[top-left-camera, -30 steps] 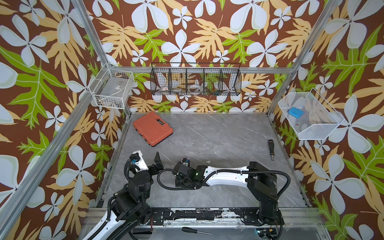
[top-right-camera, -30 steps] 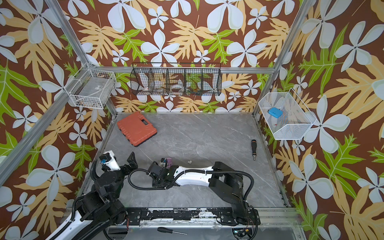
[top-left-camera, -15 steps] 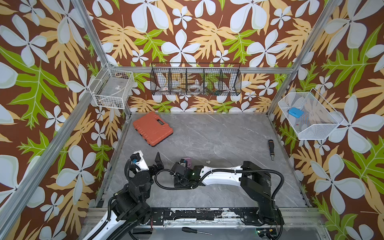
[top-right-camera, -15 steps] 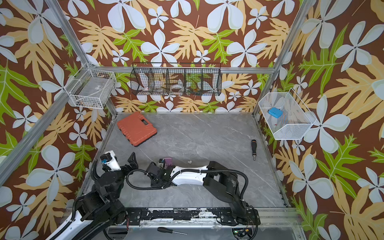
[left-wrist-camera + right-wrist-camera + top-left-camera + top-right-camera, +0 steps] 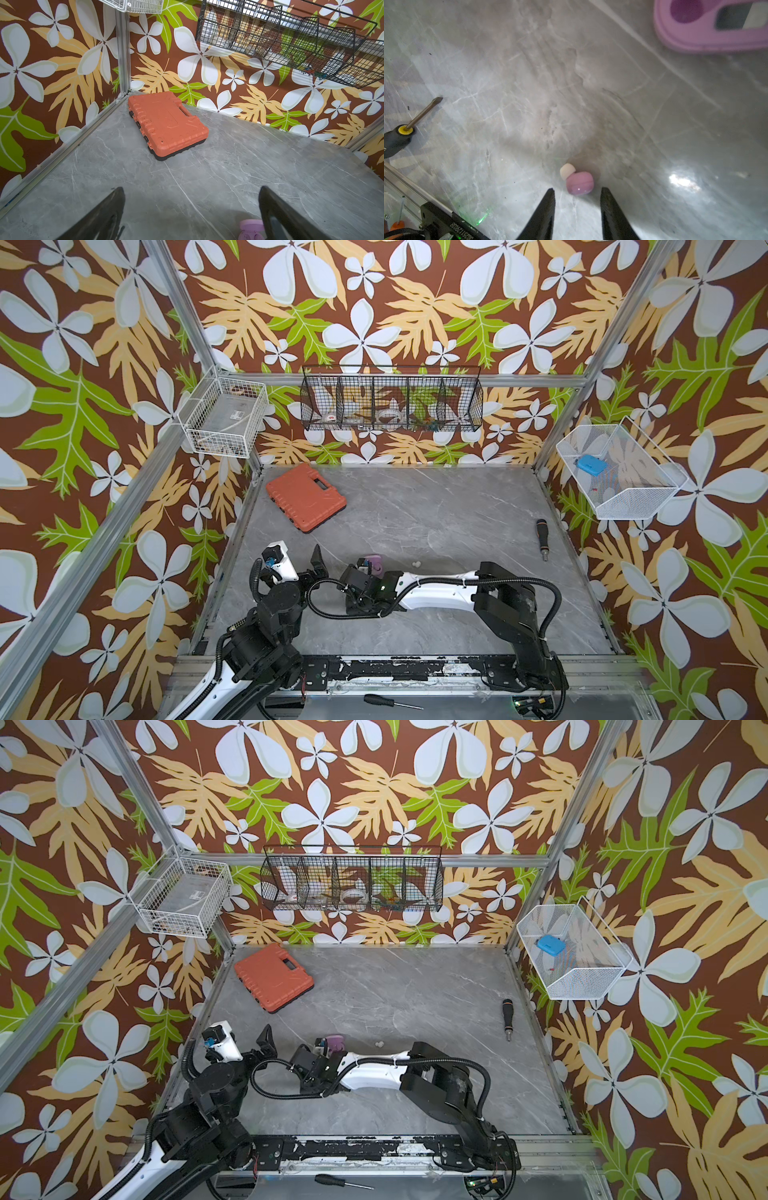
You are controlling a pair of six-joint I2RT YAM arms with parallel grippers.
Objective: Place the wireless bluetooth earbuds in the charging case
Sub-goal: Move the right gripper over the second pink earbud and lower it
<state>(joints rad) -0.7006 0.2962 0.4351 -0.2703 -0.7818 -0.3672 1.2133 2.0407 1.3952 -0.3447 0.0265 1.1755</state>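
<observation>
A lilac earbud (image 5: 579,182) with a white tip lies on the grey table just beyond my right gripper (image 5: 577,190). That gripper is open, its jaws a little wider than the bud and holding nothing. The open lilac charging case (image 5: 708,37) stands farther off, and it shows in both top views (image 5: 376,562) (image 5: 334,1042). In the top views the right wrist hides the fingers. A small white earbud (image 5: 417,564) lies right of the case. My left gripper (image 5: 192,188) is wide open and empty, beside the case (image 5: 251,230).
An orange tool case (image 5: 305,497) lies at the back left. A black screwdriver (image 5: 542,537) rests near the right wall. Another screwdriver (image 5: 415,122) lies by the front rail. Wire baskets (image 5: 390,400) hang on the walls.
The right forearm and wrist have shifted a little to the left, and the right jaws have come closer together. The left arm has not moved.
</observation>
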